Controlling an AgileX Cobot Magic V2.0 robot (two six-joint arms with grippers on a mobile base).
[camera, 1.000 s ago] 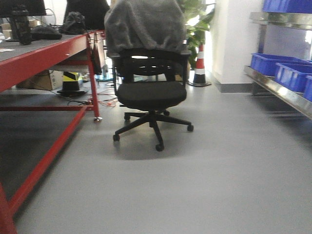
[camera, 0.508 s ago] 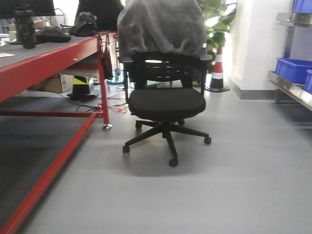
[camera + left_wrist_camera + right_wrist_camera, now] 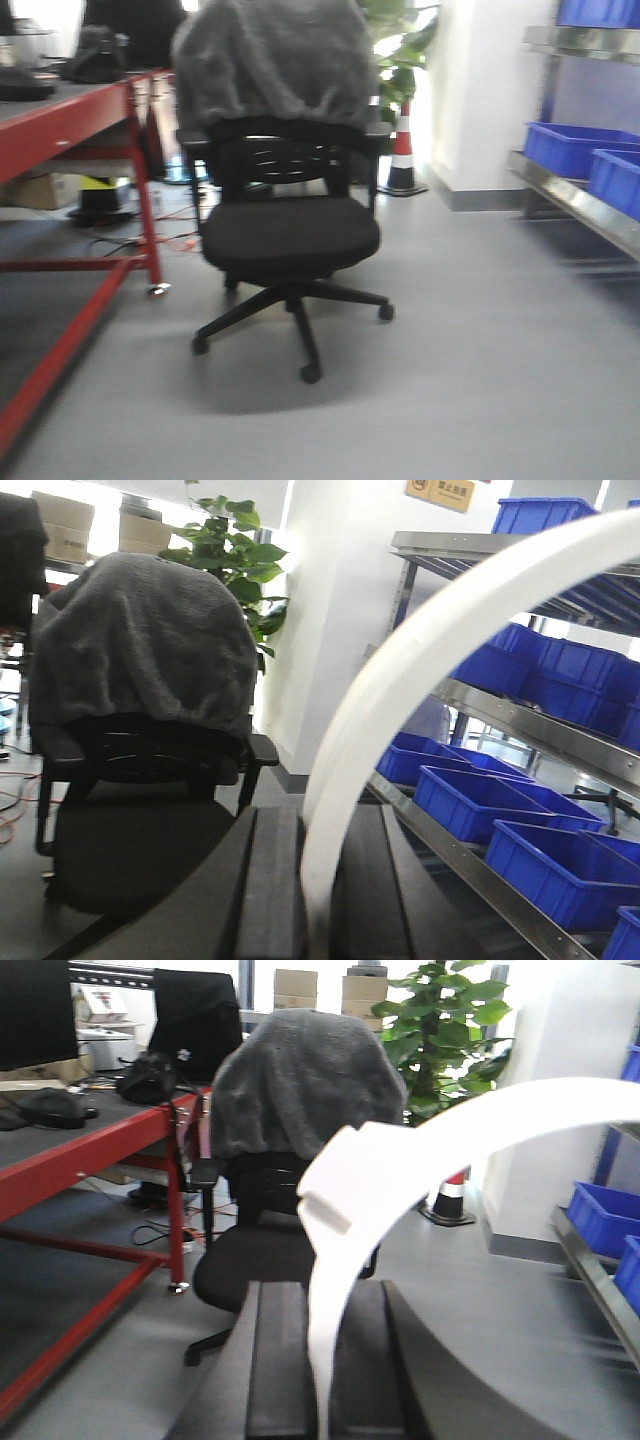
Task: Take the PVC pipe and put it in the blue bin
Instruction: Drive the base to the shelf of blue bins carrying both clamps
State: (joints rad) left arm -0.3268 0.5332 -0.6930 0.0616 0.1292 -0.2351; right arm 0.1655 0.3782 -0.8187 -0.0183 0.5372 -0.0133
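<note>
the pvc pipe (image 3: 400, 665) is already grasped: it is seen arching up out of the left tool (image 3: 315, 820) and the right tool (image 3: 320, 1305), each closed narrowly onto it, and is carried in the air. placing is still left, as the blue bins (image 3: 570, 148) sit on the shelf (image 3: 580, 205), well apart. against half a second earlier, the chair (image 3: 290, 230) is shown nearer and further left, less of the red counter (image 3: 60, 115) is seen and more shelf is in view. the base is judged to be turning toward the bins.
</note>
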